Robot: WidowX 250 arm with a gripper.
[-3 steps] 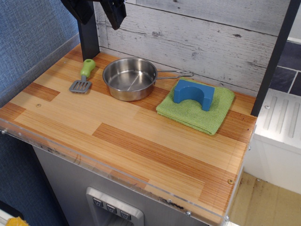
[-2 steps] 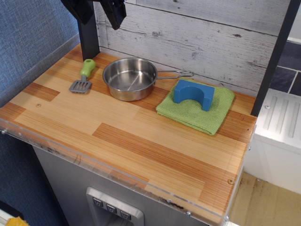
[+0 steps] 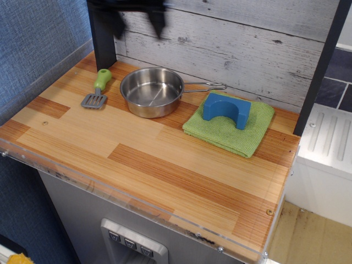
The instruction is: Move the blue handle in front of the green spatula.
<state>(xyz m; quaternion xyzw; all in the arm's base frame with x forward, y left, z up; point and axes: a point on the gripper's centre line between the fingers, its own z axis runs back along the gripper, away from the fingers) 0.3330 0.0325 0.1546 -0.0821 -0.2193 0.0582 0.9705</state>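
The blue handle (image 3: 226, 109), a chunky blue arch block, lies on a folded green cloth (image 3: 231, 128) at the right of the wooden counter. The green spatula (image 3: 97, 88) lies at the back left, its light-green handle pointing to the wall and its grey slotted head toward the front. My gripper (image 3: 137, 22) hangs high at the top of the view, blurred, above and behind the pan. Its two dark fingers (image 3: 158, 25) stand apart with nothing between them. It is far from the blue handle.
A steel pan (image 3: 152, 91) with a wire handle sits between the spatula and the cloth. A dark post (image 3: 102, 41) stands at the back left. A grey plank wall runs behind; a clear plastic edge (image 3: 137, 203) lines the counter front.
The gripper has shifted to the right along the top of the view and is now blurred by motion. The blue handle, spatula, pan and cloth have not moved.
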